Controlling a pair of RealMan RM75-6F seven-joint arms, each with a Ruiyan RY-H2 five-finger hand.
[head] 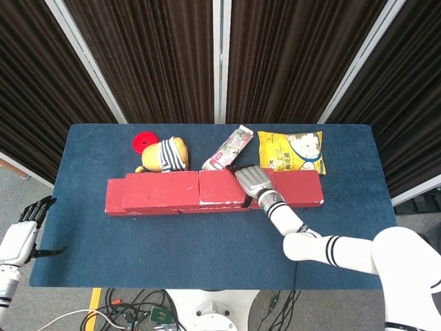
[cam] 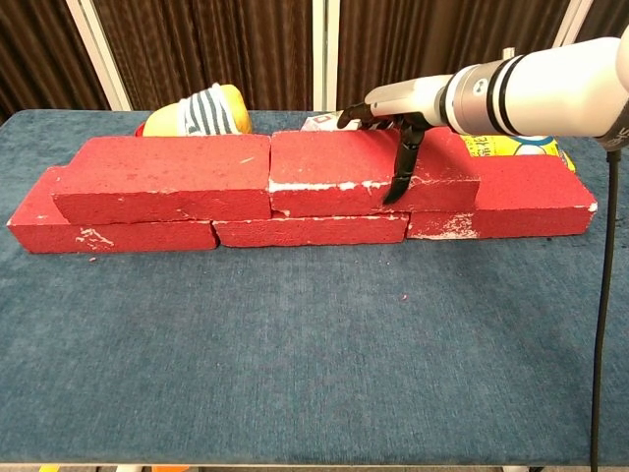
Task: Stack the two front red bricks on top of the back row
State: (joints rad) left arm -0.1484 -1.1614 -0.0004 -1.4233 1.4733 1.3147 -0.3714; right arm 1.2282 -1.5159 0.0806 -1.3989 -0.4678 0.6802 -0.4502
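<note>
Now both rough red bricks look up on the back row: the upper left red brick (cam: 162,177) sits over the bottom row of red bricks (cam: 311,229), and the upper right red brick (cam: 373,171) lies just beside it, their ends touching or nearly so. So the stacking looks essentially done, by my reading. The right hand (cam: 393,118) lies flat over the middle of that upper right brick, palm on top, one dark finger (cam: 401,167) hanging down its front face. It's a clasp on the brick, not a lift. What seems left is a last nudge to square the brick up, then letting go and pulling away. The left hand (head: 21,234) hangs off the table's near left corner, fingers apart, holding nothing. Behind the wall on the blue cloth-covered table (cam: 314,364) lie a striped yellow soft toy (cam: 197,110), a red disc (head: 145,142), a pink carton (head: 229,147) and a yellow snack bag (head: 292,151), none involved.
</note>
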